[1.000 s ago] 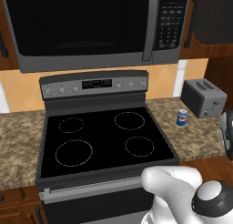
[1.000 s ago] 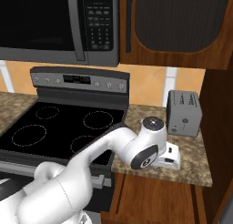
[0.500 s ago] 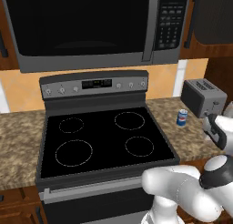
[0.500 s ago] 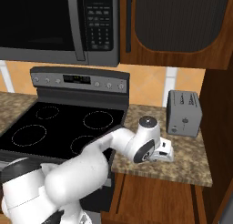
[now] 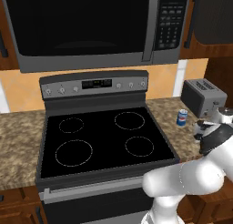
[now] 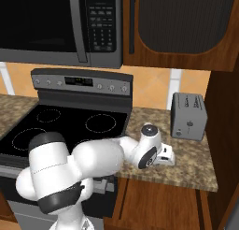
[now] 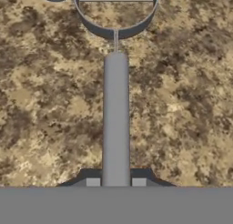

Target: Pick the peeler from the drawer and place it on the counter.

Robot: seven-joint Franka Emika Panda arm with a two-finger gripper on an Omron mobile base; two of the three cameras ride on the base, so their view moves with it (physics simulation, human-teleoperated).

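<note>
Over the strip of counter (image 6: 196,166) to the right of the stovetop (image 5: 107,139), the gripper (image 7: 115,183) hangs low with the peeler (image 7: 115,114) clamped between its two dark tips, which press on either side of the grey handle at its near end. The handle runs straight away from the hand along the gripper's own line, and the round head with its blade bar sits at the far end, so the tool's long axis points outward from the wrist rather than across it. Beneath the whole length of it lies speckled granite, not black glass, and the peeler looks close to that surface, though I cannot tell whether it touches. A blue can (image 5: 182,118) stands near the back of this strip, just beyond the peeler's head in the hand view, with the toaster (image 6: 188,116) further back toward the wall. Judging from this, the placing calls only for a short drop and a release; the main risk is the head nudging the can.
</note>
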